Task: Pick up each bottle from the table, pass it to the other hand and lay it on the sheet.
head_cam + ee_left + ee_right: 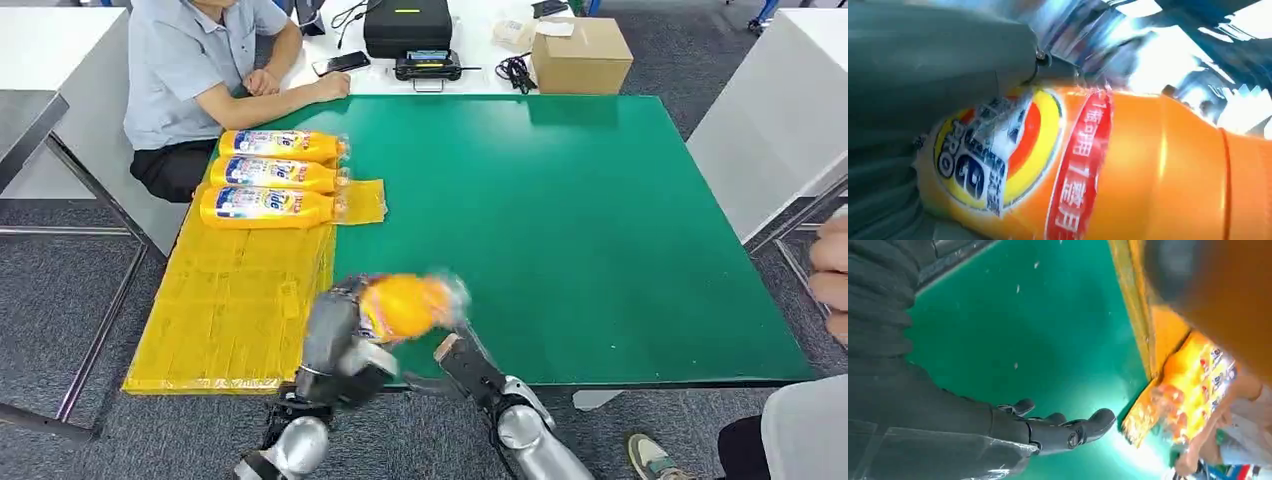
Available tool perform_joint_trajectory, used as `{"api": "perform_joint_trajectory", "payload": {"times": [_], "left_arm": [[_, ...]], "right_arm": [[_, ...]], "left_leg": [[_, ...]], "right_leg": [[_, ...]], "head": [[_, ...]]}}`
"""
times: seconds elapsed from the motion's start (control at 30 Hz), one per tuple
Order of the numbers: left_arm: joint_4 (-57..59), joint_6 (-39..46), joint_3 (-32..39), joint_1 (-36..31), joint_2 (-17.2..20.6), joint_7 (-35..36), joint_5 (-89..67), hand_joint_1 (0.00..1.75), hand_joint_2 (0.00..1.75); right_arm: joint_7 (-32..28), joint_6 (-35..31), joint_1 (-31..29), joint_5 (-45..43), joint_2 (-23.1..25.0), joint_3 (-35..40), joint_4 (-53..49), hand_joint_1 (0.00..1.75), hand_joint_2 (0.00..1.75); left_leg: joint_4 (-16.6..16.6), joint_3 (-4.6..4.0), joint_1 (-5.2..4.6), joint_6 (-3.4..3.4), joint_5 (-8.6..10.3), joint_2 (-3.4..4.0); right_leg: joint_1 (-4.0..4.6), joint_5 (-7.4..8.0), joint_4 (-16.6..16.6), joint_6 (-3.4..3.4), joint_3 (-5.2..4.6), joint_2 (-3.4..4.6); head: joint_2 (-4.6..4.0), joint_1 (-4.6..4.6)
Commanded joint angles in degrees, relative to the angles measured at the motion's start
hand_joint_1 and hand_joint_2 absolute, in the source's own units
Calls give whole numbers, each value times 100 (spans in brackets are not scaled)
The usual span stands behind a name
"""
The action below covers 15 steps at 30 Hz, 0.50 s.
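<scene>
One bottle point(405, 305) is up in the air right now, orange with a blurry label, held by the left hand point(335, 335) over the near edge of the worktop point(560, 230), just right of the yellow sheet point(235, 300). From the left wrist view the bottle point(1128, 170) lies sideways with the grey thumb wrapped over its label end, so that hand is clearly gripping it. The right hand point(462, 362) sits just to the right of the bottle, close but not touching as far as can be seen; its dark fingers point(1083, 427) are stretched out and apart above the green surface, holding nothing.

Three more bottles point(272, 174) already lie side by side at the far end of the sheet, caps pointing right. A person point(200, 70) sits at the far left corner with arms resting on the worktop. Beyond the far edge are a cardboard box point(582, 55) and a black case point(407, 25).
</scene>
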Motion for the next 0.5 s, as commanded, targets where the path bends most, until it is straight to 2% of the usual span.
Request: {"api": "perform_joint_trajectory", "payload": {"times": [0.03, 0.13, 0.2, 0.27, 0.33, 0.5], "left_arm": [[1321, 34, 778, -620, 280, 336, -652, 175, 175], [1307, 44, 768, -605, 257, 347, -663, 175, 175], [1247, 40, 836, -620, 311, 632, -960, 175, 175], [1475, -138, 899, -779, 372, 614, -755, 175, 175], [1851, 44, 940, -983, 526, 969, -1380, 175, 175], [2613, 19, 1092, -1351, 598, 1180, -2029, 175, 175]], "right_arm": [[-30, 28, -266, 47, 143, -387, 473, 0, 175], [-30, 30, -254, 50, 142, -388, 468, 0, 175], [-31, 50, -243, 61, 180, -439, 451, 0, 175], [-29, 79, -218, 92, 211, -455, 436, 0, 175], [2, 125, -229, 149, 237, -449, 491, 0, 175], [-4, 119, -339, 190, 245, -523, 632, 0, 175]], "left_leg": [[-7, 23, 8, -15, -3, 9], [-3, 11, 6, -7, 0, 5], [0, 17, 11, -10, -5, 2], [-1, 19, 12, -12, -5, 3], [-3, 3, 8, -7, 4, -5], [-4, 9, 11, -12, 3, 3]], "right_leg": [[9, -1, -7, -16, 22, 7], [6, -1, -2, -10, 12, 7], [11, -7, -3, -14, 20, 1], [11, -7, -2, -16, 21, 6], [6, -1, -2, -9, 8, 0], [10, 1, -2, -15, 11, 6]], "head": [[0, 5], [0, -9], [0, 2], [0, -4], [0, -2], [0, -2]]}}
